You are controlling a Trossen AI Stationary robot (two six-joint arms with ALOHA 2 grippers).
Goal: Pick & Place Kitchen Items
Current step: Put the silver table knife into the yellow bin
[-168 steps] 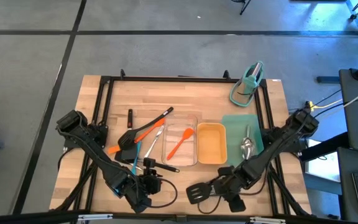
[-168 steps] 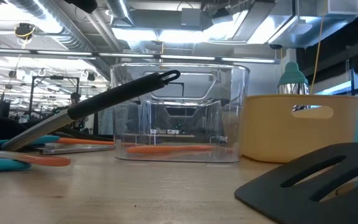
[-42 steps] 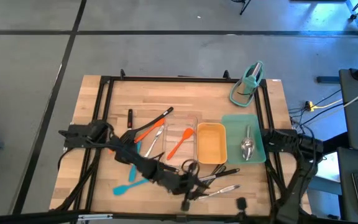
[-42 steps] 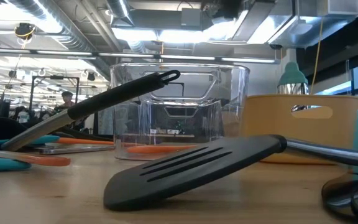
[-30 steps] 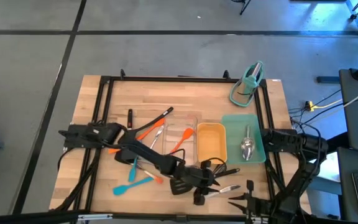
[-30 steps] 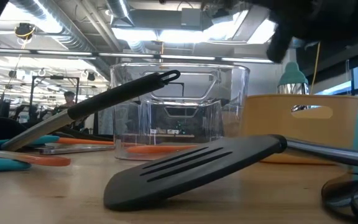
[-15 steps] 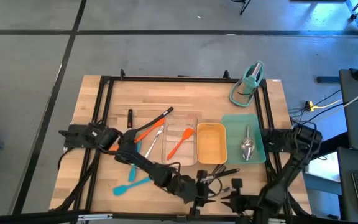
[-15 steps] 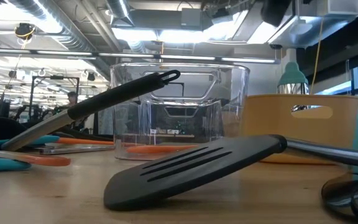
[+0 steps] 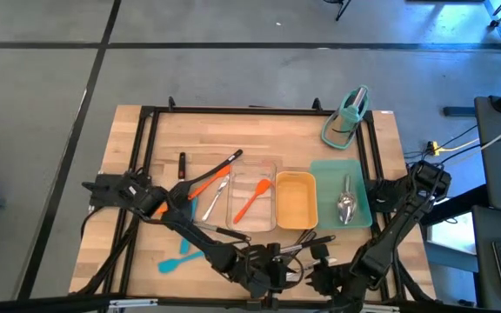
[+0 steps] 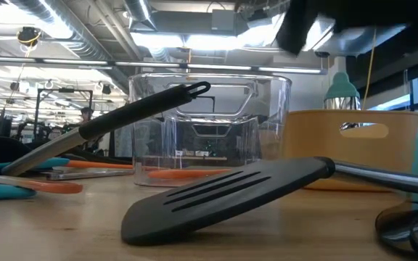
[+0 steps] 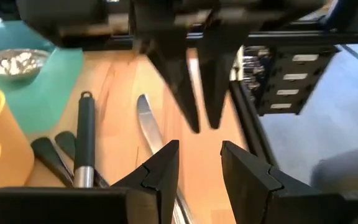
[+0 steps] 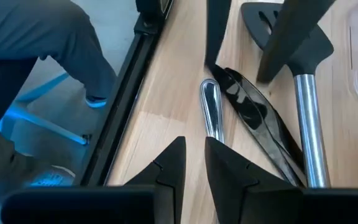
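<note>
Turner [image 10: 223,194] lay flat by the table's [image 10: 64,232] near edge, unmoved over the last second. Right gripper [image 12: 194,146] had swung in opposite left gripper [image 11: 197,146]. Both were empty, jaws parted, the right's barely. Binning it likely remained undone.

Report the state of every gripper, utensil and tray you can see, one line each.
left gripper, jaws open, empty.
right gripper, jaws slightly apart, empty.
black turner, lying flat on the table, unheld.
clear tray, holding an orange spatula.
yellow tray, empty.
steel spoon, lying on the teal mat.
black-handled utensil, tilted, one end raised.
</note>
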